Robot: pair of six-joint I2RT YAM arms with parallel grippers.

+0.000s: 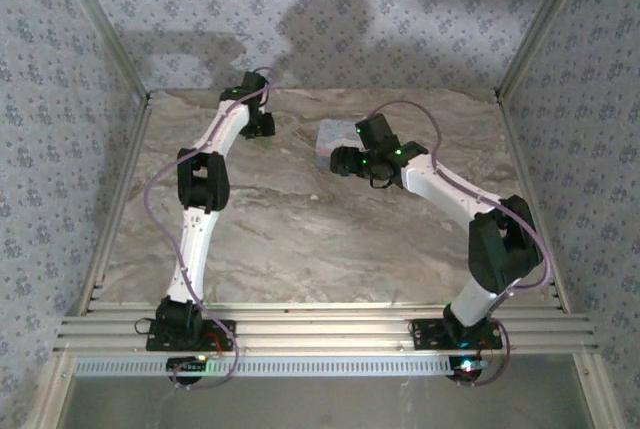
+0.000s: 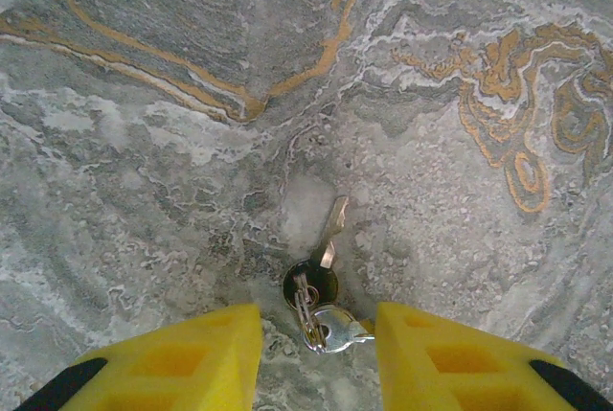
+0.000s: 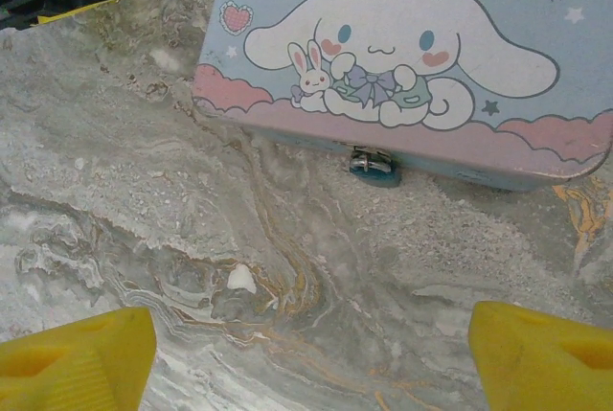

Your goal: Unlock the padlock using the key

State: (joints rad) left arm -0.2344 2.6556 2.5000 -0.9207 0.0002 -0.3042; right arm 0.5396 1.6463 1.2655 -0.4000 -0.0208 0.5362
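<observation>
- Marble-patterned tabletop (image 1: 300, 239), grey with orange veins, carries everything; both arms reach to its far half.
- Grey-blue tin (image 3: 402, 47) with a cartoon lid lies flat near the far middle, just ahead of the right arm and well apart from the left one.
- Right pincer (image 3: 311, 334) faces the tin's front wall with its yellow fingers spread wide and nothing between them.
- Left pincer (image 2: 314, 320) hangs low over bare tabletop at the far left, fingers partly apart and straddling the key ring. They are not clamped on it, though the silver key looks close to one inner face.
- Key (image 2: 332, 229), brass-coloured, lies flat with its round head between the fingertips. Its blade points straight away from the pincer, leaning slightly to that view's right. A ring and a second, silver key (image 2: 335, 330) sit nearest the wrist.
- Padlock (image 3: 374, 164), tiny and bluish, hangs at the tin's front edge touching the tabletop, ahead of the right pincer and well apart from it.
- Judgement: the left arm is plainly nearer the key, so closing across the head should leave the blade free; the lock then lies off toward the right arm.
</observation>
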